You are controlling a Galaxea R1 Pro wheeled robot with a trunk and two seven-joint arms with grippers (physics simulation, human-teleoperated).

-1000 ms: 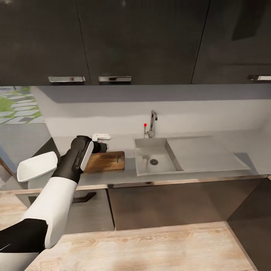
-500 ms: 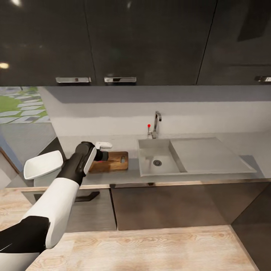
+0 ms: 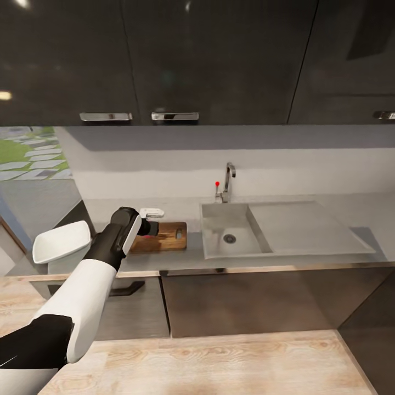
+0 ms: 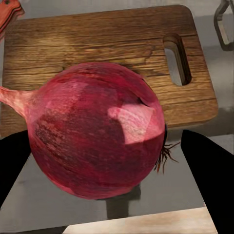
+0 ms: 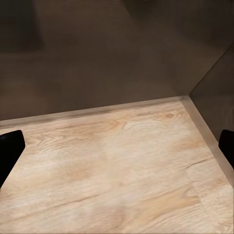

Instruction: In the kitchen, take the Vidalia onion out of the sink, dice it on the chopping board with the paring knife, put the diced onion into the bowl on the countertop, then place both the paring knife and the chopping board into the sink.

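Left pincer: the left pincer (image 4: pixel 105 161) grips the round red-purple onion (image 4: pixel 95 129), its two black fingers (image 4: pixel 207 165) on either side; in the head view it sits left of centre at the near-left end of the board (image 3: pixel 149 226).
Onion: held just above the near edge of the rectangular brown wooden chopping board (image 4: pixel 97 53), stalk end toward one finger, root tuft toward the other; the left wrist view shows this, while in the head view the arm covers the onion.
Board: flat on the grey brushed-steel counter (image 3: pixel 192 249), centre-left of the head view (image 3: pixel 164 237), oblong handle slot toward the sink.
Knife: a red handle (image 4: pixel 9 14) pokes in at the upper left corner of the left wrist view, beside the board's far end.
Sink: the grey steel basin (image 3: pixel 219 219), right of the board, holds nothing but its round drain (image 3: pixel 229 238); chrome tap with red knob (image 3: pixel 226 184) behind it.
Bowl: the white glossy squarish bowl (image 3: pixel 61 241) at the left edge of the head view, on the counter's side run; its contents cannot be told.
Right pincer: the right pincer (image 5: pixel 117 153) has its black fingertips spread wide, nothing between them, over the pale wood floor (image 5: pixel 117 165).
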